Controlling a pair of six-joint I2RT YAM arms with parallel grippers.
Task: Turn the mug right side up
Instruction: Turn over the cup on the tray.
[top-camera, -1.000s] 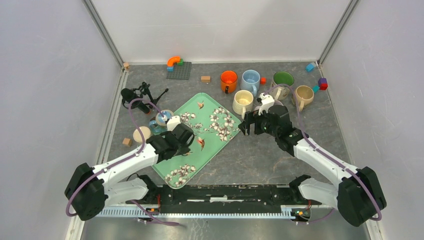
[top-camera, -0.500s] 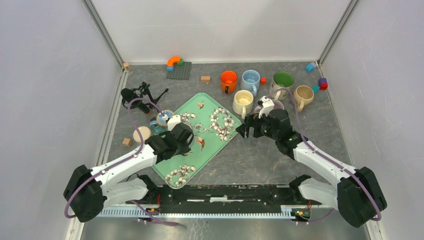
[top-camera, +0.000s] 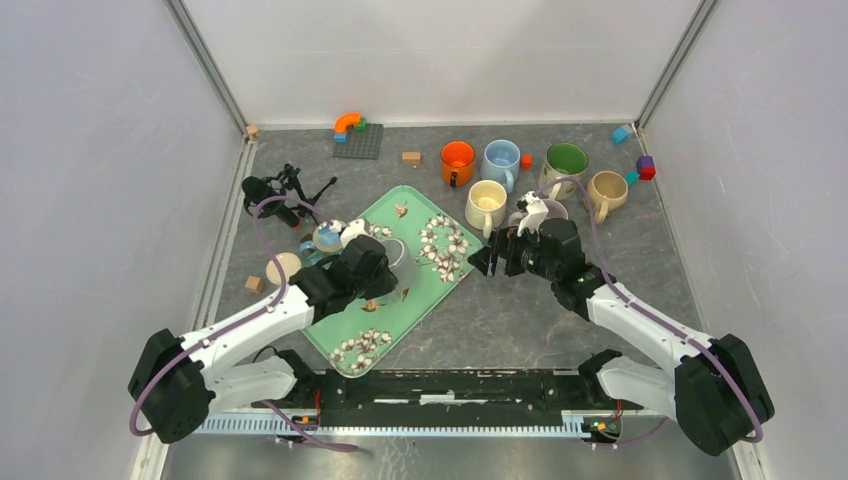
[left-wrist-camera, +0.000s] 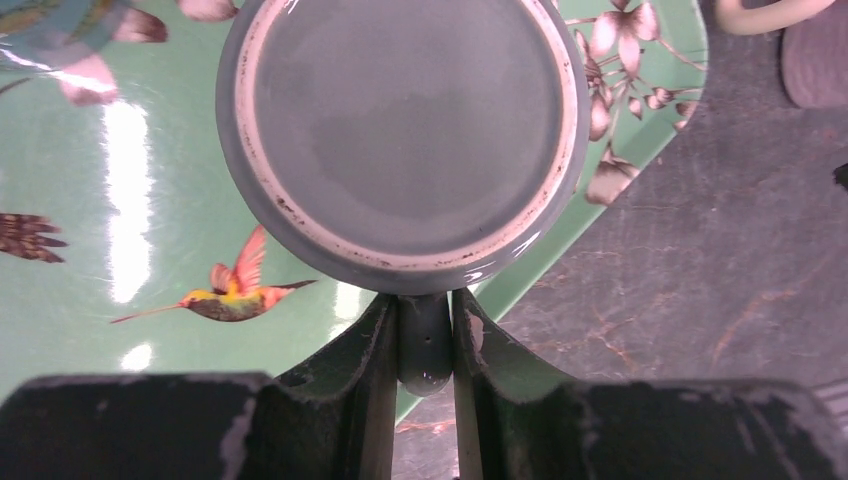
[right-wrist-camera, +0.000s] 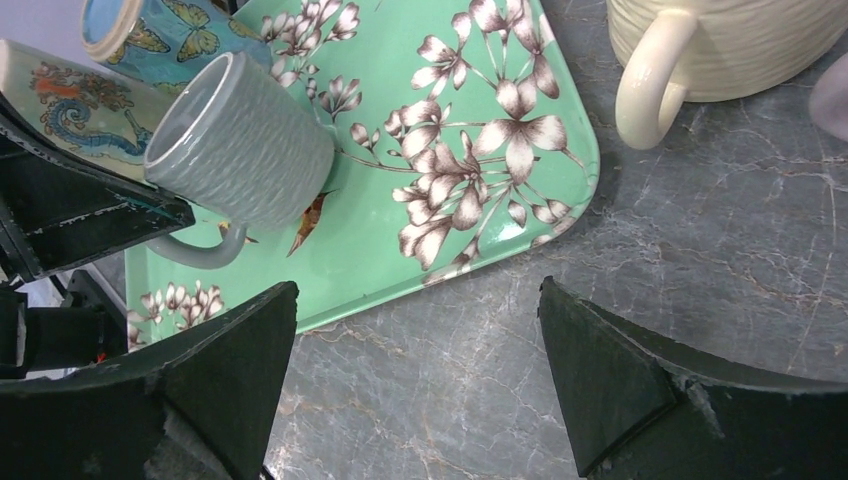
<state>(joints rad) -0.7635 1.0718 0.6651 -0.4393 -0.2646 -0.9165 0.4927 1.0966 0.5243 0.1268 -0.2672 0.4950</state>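
Left hand (left-wrist-camera: 424, 312) clamped tight on the handle (left-wrist-camera: 424, 355) of the grey ribbed mug (left-wrist-camera: 400, 130). The mug is held over the green floral tray (left-wrist-camera: 60, 250), tipped, base toward the wrist. Right hand (right-wrist-camera: 420, 370) spread wide, empty, over the desk (right-wrist-camera: 700, 300) beside the tray. Step: mid-flip. Next, probably: bring the mug to the right hand, let it take hold, release.

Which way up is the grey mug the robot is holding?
Upside down. The grey mug shows its flat, closed bottom to the left wrist camera, while the left gripper pinches its handle.
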